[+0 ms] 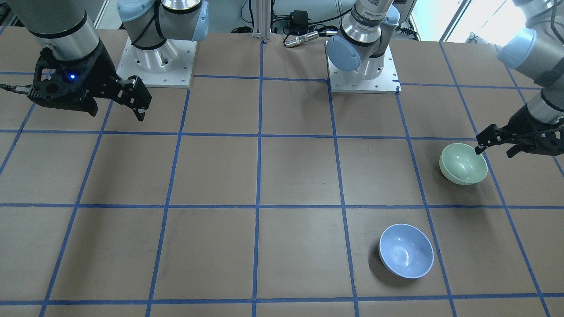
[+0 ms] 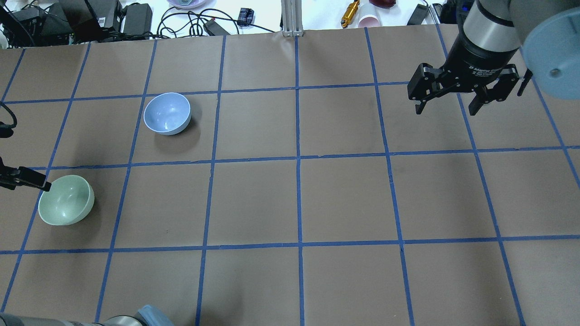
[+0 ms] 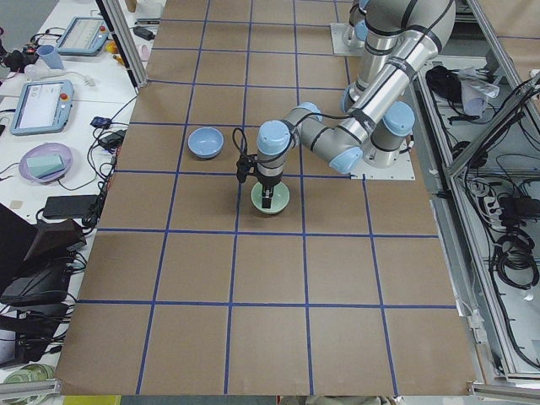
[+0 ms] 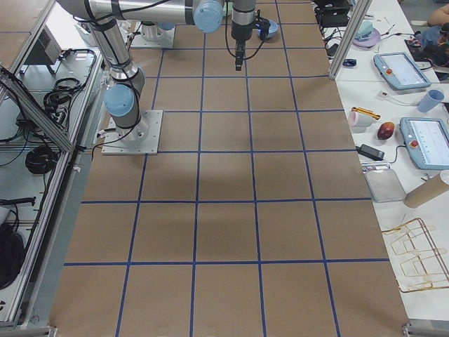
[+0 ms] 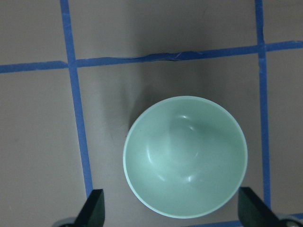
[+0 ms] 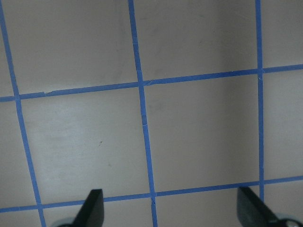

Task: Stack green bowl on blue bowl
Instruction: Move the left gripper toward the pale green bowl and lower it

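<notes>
The green bowl (image 1: 463,164) stands upright on the brown table, on the robot's left side. It also shows in the overhead view (image 2: 65,200) and the left wrist view (image 5: 185,156). My left gripper (image 1: 494,152) is open and hovers above it, one finger over the bowl's rim, holding nothing. The blue bowl (image 1: 406,251) stands upright and empty about one grid square farther out from the robot; it also shows in the overhead view (image 2: 167,113). My right gripper (image 2: 446,111) is open and empty, raised far away on the other side of the table.
The table is marked in squares by blue tape. The two arm bases (image 1: 156,57) (image 1: 363,66) stand at the robot's edge. Cables, power bricks and small items (image 2: 136,18) lie beyond the far edge. The right wrist view shows only bare table (image 6: 189,132).
</notes>
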Controlling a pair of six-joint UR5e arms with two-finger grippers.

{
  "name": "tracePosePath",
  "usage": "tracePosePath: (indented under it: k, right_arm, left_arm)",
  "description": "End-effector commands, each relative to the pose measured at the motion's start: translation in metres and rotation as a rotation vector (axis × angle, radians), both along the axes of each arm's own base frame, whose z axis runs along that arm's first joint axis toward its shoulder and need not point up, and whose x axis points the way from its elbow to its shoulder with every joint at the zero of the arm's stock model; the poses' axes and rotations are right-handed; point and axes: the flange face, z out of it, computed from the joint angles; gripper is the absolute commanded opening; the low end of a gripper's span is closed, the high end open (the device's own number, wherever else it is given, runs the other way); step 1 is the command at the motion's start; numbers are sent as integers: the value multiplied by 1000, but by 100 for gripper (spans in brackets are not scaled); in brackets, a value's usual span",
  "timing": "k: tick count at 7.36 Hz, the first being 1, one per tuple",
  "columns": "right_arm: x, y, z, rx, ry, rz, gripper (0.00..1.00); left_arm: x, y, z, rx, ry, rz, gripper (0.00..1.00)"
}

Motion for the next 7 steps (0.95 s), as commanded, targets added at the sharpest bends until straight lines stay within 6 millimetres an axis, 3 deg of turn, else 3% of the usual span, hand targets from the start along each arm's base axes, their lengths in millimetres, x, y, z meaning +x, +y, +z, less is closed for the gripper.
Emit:
tracePosePath:
  k: [1,7]
  right_arm:
    - [0,0,0,0,0,0,100]
    - [0,0,0,0,0,0,100]
  left_arm:
    - [30,18,-37,-15,57,22,100]
    - [39,10,-92,20,105,16,100]
